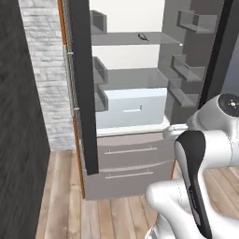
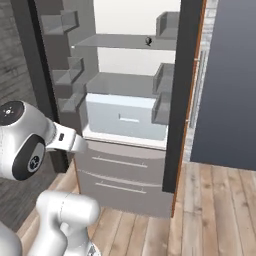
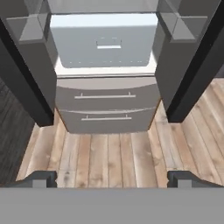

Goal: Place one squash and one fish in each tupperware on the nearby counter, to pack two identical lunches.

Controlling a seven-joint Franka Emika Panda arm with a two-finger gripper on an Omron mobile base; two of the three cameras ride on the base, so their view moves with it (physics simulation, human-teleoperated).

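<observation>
I have the base parked on the wooden floor in front of the open fridge, both doors swung wide so the arm can reach the shelves. On the upper shelf, about midway between its front and back edges and a little toward the right side in the left base view, lies a small dark thing with a tail, which I judge to be the plumper grey fish; from the right base view the same fish sits back from that shelf's front edge, right of the middle. It is too small to tell more. I cannot make out the squash, the other fish, the tupperware or the counter from here.

The gripper has its 2 tips far apart at the bottom of the hand view, fully spread, and nothing is between them. It points low, at the 2 grey drawers and the pale crisper box above them, so the hand is below the level of the fish.

I judge the task is at its first step: the arm needs to rise to the upper shelf before any grasp. The fish is small, and the shelf edge may block the lower finger.
</observation>
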